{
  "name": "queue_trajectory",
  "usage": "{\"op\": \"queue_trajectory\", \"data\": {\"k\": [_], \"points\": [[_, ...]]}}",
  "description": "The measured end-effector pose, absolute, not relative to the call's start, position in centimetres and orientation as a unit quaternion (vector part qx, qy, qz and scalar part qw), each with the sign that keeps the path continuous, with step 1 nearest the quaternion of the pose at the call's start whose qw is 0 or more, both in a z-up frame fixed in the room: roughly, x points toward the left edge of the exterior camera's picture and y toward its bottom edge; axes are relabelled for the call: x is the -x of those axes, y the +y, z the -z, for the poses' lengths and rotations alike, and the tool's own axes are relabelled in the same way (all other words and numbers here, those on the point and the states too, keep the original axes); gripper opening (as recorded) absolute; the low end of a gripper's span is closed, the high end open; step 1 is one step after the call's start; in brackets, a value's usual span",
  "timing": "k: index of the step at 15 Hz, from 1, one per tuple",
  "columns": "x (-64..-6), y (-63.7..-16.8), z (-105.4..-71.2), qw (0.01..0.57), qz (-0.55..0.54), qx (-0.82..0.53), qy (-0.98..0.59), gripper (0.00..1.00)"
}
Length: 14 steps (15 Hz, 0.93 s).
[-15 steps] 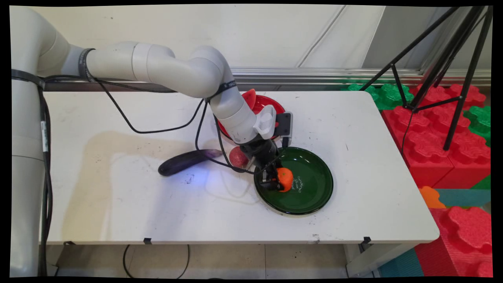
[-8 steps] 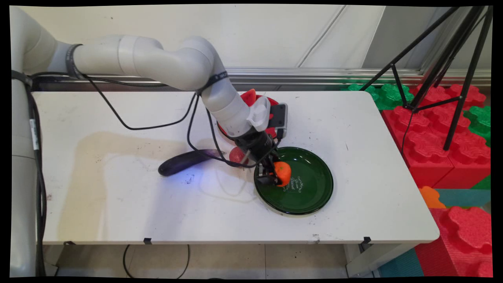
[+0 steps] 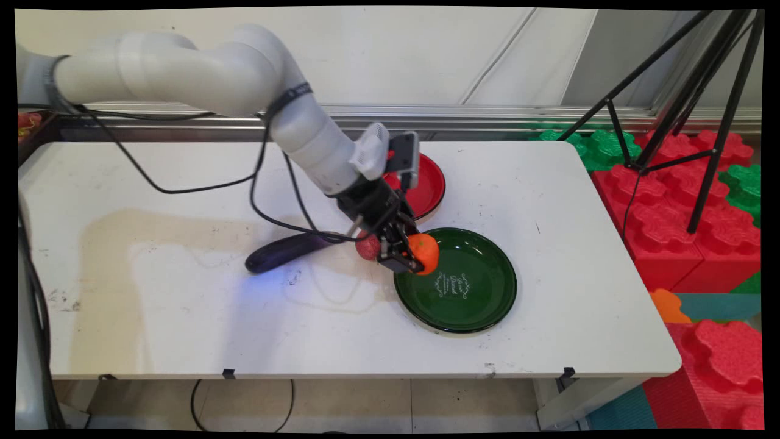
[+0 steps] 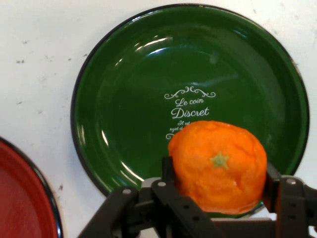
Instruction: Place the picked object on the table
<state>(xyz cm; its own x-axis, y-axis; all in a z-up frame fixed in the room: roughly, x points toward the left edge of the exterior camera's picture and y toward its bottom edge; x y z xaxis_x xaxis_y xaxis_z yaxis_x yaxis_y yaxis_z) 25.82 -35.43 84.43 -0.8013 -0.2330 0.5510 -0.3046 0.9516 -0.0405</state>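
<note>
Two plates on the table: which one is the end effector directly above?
The green plate, lettered "Le coin Discret"; the end effector holds an orange over its rim. The red plate sits farther back.

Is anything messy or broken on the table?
Nothing is broken or spilled. The white table has a big faint brownish shadow of the arm on its left side and small dark scuffs. The black gripper holds a round orange fruit above the empty green plate. A purple eggplant lies nearby.

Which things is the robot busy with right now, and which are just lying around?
Busy with:
- pincer, shut on the orange
- green plate, empty, under the raised orange

Lying around:
- eggplant
- small red fruit
- red plate
- white table
</note>
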Motion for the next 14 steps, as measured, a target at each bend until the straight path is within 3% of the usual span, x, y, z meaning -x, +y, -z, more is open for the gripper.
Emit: {"op": "queue_trajectory", "data": {"k": [8,14], "points": [[-32.2,-31.7,-88.0,0.279,-0.071,-0.158,-0.945,0.00],[-36.6,-29.3,-87.7,0.247,-0.066,-0.161,-0.953,0.00]]}}
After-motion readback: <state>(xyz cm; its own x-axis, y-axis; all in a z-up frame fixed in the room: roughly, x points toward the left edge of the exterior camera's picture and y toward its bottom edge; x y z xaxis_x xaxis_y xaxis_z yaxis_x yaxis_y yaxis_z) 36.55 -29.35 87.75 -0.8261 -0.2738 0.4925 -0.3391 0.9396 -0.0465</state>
